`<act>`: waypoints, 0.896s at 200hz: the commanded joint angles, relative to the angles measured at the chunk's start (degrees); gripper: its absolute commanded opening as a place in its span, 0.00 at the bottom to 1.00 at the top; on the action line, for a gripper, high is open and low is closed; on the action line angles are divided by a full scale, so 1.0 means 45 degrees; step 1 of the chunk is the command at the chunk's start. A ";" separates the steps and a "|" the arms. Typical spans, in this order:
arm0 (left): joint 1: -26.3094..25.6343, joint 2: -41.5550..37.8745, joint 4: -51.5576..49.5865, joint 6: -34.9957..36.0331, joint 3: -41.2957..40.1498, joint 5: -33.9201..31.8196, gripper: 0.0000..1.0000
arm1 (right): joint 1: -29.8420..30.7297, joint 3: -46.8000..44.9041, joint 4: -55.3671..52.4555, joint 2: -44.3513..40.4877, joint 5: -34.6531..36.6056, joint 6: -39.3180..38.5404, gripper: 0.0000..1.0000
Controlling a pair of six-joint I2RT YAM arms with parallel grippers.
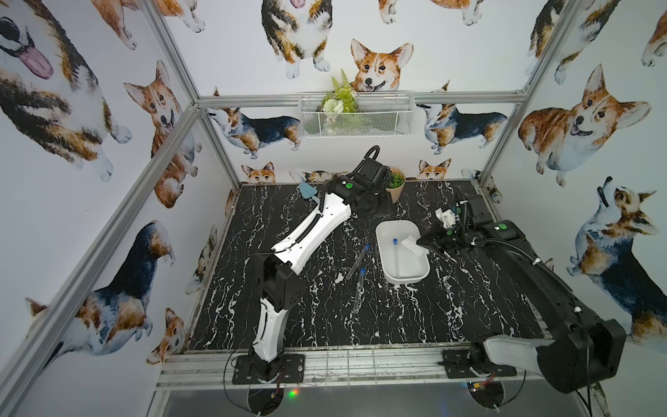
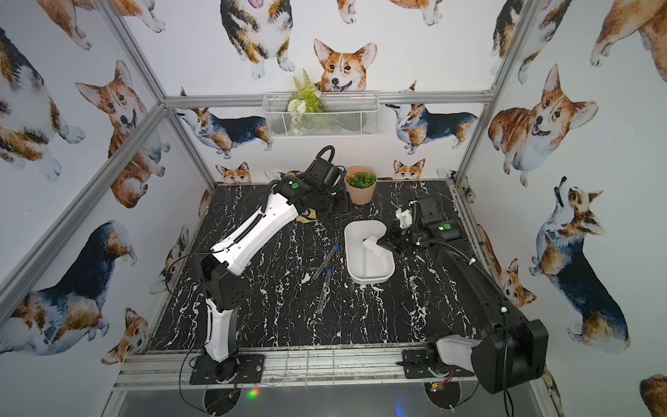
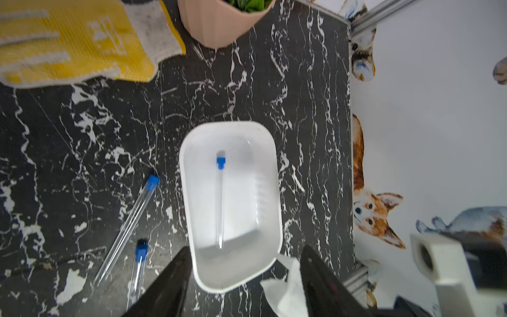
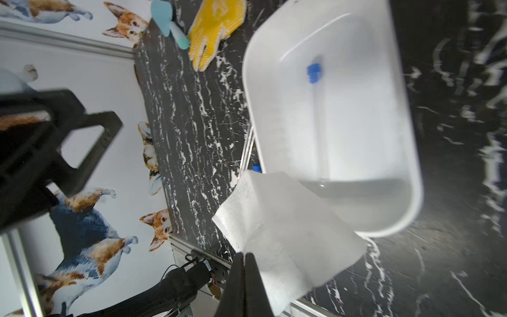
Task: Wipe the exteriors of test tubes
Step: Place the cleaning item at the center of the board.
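Three clear test tubes with blue caps are in view. One test tube (image 1: 396, 261) (image 3: 220, 203) lies inside the white tub (image 1: 381, 249) (image 3: 184, 192). Two more tubes (image 1: 359, 258) (image 1: 359, 290) lie on the black marble table just left of the tub, also seen from the left wrist (image 3: 129, 225) (image 3: 137, 271). My right gripper (image 4: 244, 255) (image 1: 423, 241) hangs at the tub's right rim, shut on a white wipe (image 4: 285, 225) (image 1: 409, 246) that droops over the tub. My left gripper (image 3: 246, 247) is open and holds nothing, raised behind the tub.
A yellow glove (image 3: 76, 41), a light-blue trowel (image 1: 306, 189) and a potted plant (image 2: 361, 187) sit along the table's back edge. A wire basket (image 1: 355, 113) hangs on the back wall. Frame posts and walls close the table's sides.
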 commanded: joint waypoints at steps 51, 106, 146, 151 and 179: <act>0.0347 -0.2192 0.0387 0.0067 -0.2308 0.2246 0.66 | 0.1370 0.2091 0.4521 0.2754 -0.1698 0.2563 0.00; 0.0816 -0.2647 0.0621 0.0184 -0.3426 0.2073 0.63 | 0.1666 0.2577 0.5443 0.3371 -0.2318 0.3358 0.00; 0.1143 -0.2753 0.1171 -0.0084 -0.3999 0.1574 0.49 | 0.1975 0.2296 0.5614 0.3345 -0.2657 0.3786 0.00; 0.1178 -0.2810 0.1391 -0.0222 -0.4159 0.1506 0.46 | 0.2022 0.2254 0.5599 0.3321 -0.2692 0.3819 0.00; 0.1341 -0.3178 0.2542 -0.0839 -0.4891 0.1241 0.13 | 0.2247 0.1888 0.5579 0.3240 -0.2830 0.3946 0.00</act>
